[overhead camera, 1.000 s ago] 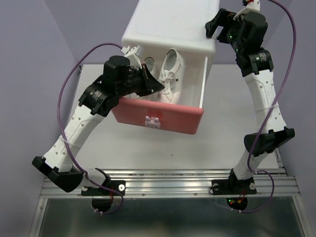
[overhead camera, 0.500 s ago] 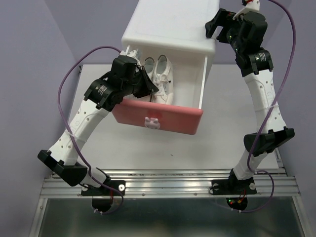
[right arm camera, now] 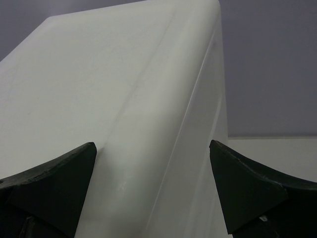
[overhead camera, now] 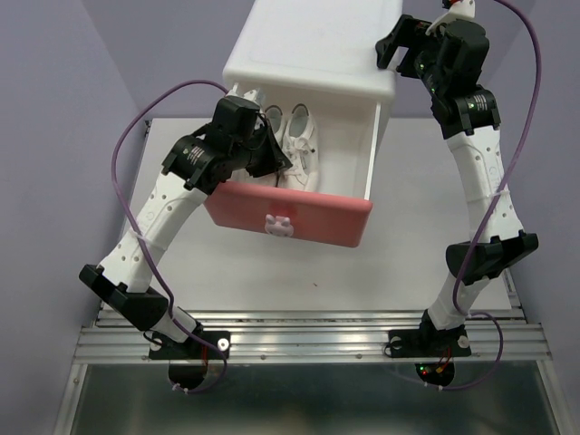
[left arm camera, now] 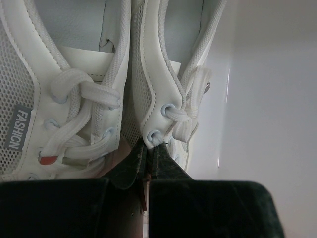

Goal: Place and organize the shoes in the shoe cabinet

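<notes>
The white shoe cabinet (overhead camera: 317, 45) stands at the back, its darker pink drawer (overhead camera: 317, 216) pulled open. Two white sneakers (overhead camera: 297, 145) lie side by side in the drawer. My left gripper (overhead camera: 272, 159) is down inside the drawer at their left. In the left wrist view my left gripper (left arm camera: 148, 146) is shut, pinching the laced edge of the right white shoe (left arm camera: 166, 74); the other white shoe (left arm camera: 64, 99) lies against it. My right gripper (overhead camera: 399, 50) is open over the cabinet's top right corner, and in the right wrist view my right gripper (right arm camera: 153, 148) straddles that edge of the cabinet (right arm camera: 99, 74). The orange shoes are out of view.
The drawer front carries a white bunny knob (overhead camera: 279, 223). The drawer's empty white floor is just right of the shoes. The pale table (overhead camera: 408, 254) spreads around the cabinet, with the metal rail (overhead camera: 308, 340) at the near edge. Purple walls surround the table.
The white shoe that hung tilted in my left gripper has been lowered flat beside the other one. My left arm has shifted slightly farther into the drawer. The right arm has not moved.
</notes>
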`<state>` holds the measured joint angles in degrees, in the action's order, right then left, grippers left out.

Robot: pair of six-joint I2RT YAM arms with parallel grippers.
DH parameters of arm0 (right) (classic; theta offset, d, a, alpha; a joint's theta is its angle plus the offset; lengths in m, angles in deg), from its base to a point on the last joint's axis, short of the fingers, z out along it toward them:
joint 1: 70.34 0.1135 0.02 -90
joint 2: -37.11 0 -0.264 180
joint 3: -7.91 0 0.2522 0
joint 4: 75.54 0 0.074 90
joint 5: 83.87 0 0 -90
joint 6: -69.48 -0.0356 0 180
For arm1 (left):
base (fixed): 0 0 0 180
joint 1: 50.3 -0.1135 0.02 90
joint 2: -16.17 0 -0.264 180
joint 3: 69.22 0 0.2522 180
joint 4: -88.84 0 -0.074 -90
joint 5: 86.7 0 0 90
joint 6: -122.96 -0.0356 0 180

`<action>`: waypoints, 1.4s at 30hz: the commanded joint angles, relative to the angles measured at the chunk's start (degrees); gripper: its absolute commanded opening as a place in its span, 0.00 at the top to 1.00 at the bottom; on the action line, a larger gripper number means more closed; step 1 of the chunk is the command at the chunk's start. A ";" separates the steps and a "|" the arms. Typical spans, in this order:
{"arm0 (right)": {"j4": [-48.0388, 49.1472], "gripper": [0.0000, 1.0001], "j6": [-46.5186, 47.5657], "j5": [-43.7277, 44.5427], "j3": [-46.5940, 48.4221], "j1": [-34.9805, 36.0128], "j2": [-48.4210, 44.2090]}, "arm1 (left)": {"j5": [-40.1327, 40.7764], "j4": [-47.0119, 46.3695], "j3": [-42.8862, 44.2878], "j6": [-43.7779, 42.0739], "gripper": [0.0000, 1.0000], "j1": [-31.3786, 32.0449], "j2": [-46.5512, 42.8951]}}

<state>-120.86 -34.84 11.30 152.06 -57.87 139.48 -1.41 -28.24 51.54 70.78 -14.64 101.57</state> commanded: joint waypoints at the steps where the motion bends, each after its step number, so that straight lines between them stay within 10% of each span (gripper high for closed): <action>1: -24.08 0.00 7.74 5.03 -5.06 -0.69 6.09 | 3.48 5.32 3.21 -2.40 1.00 -0.33 -0.50; 24: -23.47 0.00 8.26 5.73 -7.60 -0.69 4.77 | 6.73 12.09 2.34 -1.26 1.00 2.31 -0.51; 26: -23.64 0.00 8.53 6.08 -7.34 -0.69 4.77 | 6.91 12.44 2.07 -0.91 0.84 2.31 -0.42; 27: -23.73 0.00 8.61 6.08 -7.17 -0.69 4.77 | 7.26 12.53 2.25 -0.82 0.56 2.31 -0.42; 31: -23.64 0.00 8.44 5.99 -7.25 -0.69 4.51 | 8.31 12.44 4.61 -1.52 0.32 2.31 -0.33; 42: -22.77 0.00 6.68 4.15 -6.64 -0.69 3.89 | 2.61 4.55 16.65 -2.22 0.17 2.31 -1.03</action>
<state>-119.46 -35.13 12.02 150.11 -57.76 138.34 2.76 -19.32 62.08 70.17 -11.91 102.45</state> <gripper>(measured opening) 0.998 0.799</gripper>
